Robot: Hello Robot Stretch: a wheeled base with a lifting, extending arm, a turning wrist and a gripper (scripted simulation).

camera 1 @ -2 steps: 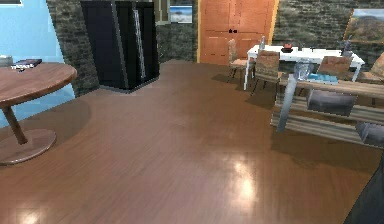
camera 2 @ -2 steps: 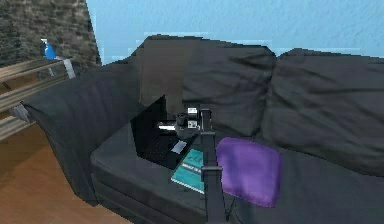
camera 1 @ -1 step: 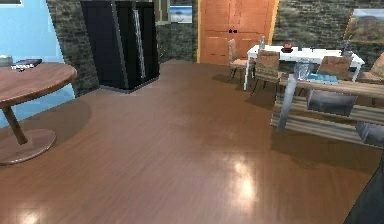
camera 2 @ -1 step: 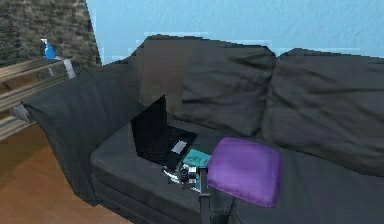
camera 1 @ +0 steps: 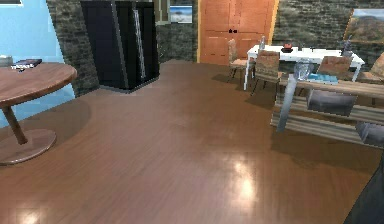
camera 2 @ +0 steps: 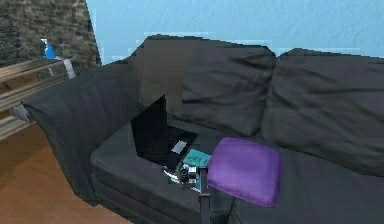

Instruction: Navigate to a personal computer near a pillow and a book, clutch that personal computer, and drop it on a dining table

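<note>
An open black laptop (camera 2: pixel 158 134) sits on the seat of a dark sofa (camera 2: pixel 300 100) in the arm side view. A teal book (camera 2: pixel 198 157) lies just right of it, and a purple pillow (camera 2: pixel 246 169) rests beside the book. The arm's dark bar (camera 2: pixel 207 203) rises from the bottom edge. The gripper (camera 2: pixel 174 173) is at the laptop's near right corner, above the seat; I cannot tell whether it holds anything. In the forward view a white dining table (camera 1: pixel 300 56) with chairs stands at the far right, and a round wooden table (camera 1: pixel 30 84) stands at the left.
The sofa's arm is bare. A blue spray bottle (camera 2: pixel 46 48) stands on a wooden shelf unit (camera 2: pixel 30 78) at the left. Ahead are a black cabinet (camera 1: pixel 120 45), an orange door (camera 1: pixel 236 30), a wooden shelf unit (camera 1: pixel 330 105) and open wood floor (camera 1: pixel 170 150).
</note>
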